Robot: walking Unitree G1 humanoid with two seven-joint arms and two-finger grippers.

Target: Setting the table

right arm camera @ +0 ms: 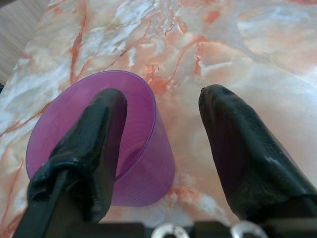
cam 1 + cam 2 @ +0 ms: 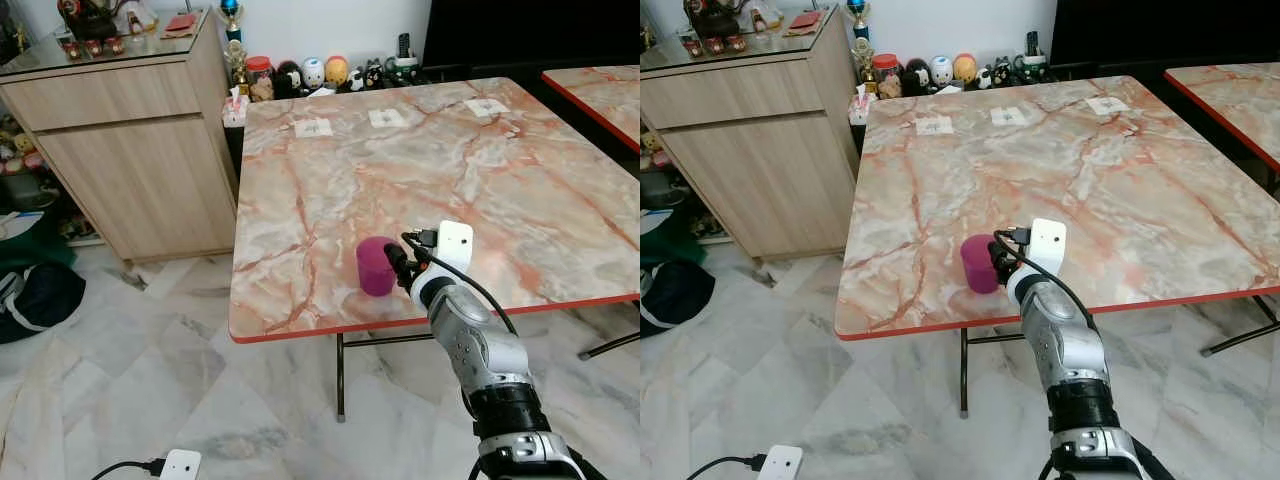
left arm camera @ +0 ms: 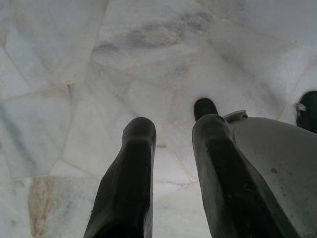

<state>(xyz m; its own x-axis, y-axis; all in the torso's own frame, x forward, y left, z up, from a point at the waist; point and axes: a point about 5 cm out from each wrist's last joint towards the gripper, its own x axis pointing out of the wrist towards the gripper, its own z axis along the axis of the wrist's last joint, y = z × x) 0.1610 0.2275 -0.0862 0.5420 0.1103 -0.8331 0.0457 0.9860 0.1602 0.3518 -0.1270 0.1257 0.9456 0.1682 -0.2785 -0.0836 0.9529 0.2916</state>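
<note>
The worktop (image 2: 420,170) is pink-veined marble with a red edge. A wooden cabinet (image 2: 120,150) stands beside it on the robot's left, and figurines line the wall behind. A purple cup (image 2: 376,266) stands upright near the worktop's near edge. The right hand (image 1: 158,148) has its fingers apart, one inside the cup's rim and the other clear outside. It likely should close its fingers on the cup's wall to grip it. The left hand (image 3: 173,168) hangs over the floor, fingers apart.
</note>
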